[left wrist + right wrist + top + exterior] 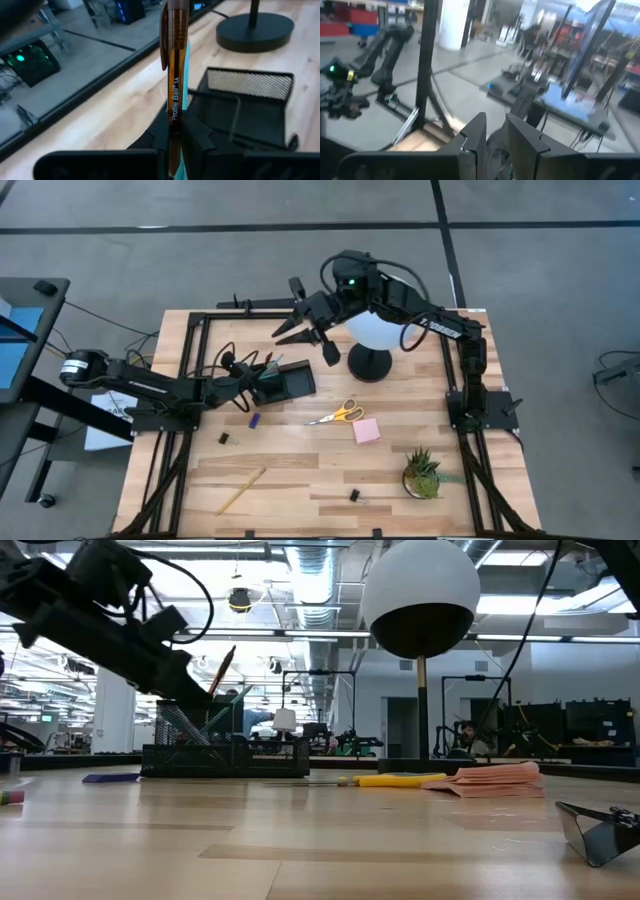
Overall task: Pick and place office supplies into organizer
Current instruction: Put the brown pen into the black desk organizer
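High view: left gripper [243, 370] at the black mesh organizer [283, 383] near the table's [300, 470] left edge; right gripper [300, 325] is off the surface by the far edge, with nothing between its slightly parted fingers. Low view: a pen [221, 673] leans out of the wire cup, its lower end hidden. Left wrist view: fingers clamp a translucent brown pen [173, 75] just beside the organizer's tray.

lamp [371, 330] beside organizer [283, 382], table front occupied

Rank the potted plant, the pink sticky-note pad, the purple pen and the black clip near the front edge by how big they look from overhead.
1. potted plant
2. pink sticky-note pad
3. purple pen and black clip: both tiny, too alike to rank.
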Available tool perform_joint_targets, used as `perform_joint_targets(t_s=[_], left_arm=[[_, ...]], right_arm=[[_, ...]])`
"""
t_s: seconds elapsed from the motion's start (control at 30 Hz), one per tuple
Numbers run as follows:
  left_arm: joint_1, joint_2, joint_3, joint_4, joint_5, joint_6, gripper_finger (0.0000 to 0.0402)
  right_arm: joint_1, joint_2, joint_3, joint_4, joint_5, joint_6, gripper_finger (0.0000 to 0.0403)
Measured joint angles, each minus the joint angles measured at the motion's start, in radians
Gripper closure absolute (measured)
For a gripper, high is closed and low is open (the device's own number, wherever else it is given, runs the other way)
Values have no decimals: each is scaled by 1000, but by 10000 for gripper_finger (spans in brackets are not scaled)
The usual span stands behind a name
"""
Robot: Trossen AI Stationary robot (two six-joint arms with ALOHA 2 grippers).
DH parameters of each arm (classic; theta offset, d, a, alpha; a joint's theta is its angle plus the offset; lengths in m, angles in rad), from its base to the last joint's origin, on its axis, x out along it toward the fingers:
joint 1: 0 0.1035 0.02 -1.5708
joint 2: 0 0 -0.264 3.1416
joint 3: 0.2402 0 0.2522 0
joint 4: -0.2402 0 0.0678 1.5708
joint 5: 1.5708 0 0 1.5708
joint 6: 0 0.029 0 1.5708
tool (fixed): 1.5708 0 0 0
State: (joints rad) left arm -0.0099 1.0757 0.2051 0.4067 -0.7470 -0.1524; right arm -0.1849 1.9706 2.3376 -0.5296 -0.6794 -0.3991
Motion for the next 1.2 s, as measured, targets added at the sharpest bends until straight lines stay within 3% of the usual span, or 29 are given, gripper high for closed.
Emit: perform_joint_targets(t_s=[0.2, 0.43, 0.6, 0.9, 1.2], left_arm=[[67, 100, 3, 110, 125, -26, 390], [76, 98, 1, 102, 50, 16, 373], [77, 98, 1, 99, 76, 33, 383], [77, 98, 1, 82, 88, 31, 329], [77, 99, 1, 78, 87, 28, 323]], right_arm=[[-1, 32, -5, -22, -1, -1, 337], [-8, 31, -4, -65, -3, -2, 337], [-8, 31, -4, -70, -3, -15, 337], [-8, 31, -4, -73, -4, -26, 337], [-8, 31, -4, -122, -4, -28, 337]])
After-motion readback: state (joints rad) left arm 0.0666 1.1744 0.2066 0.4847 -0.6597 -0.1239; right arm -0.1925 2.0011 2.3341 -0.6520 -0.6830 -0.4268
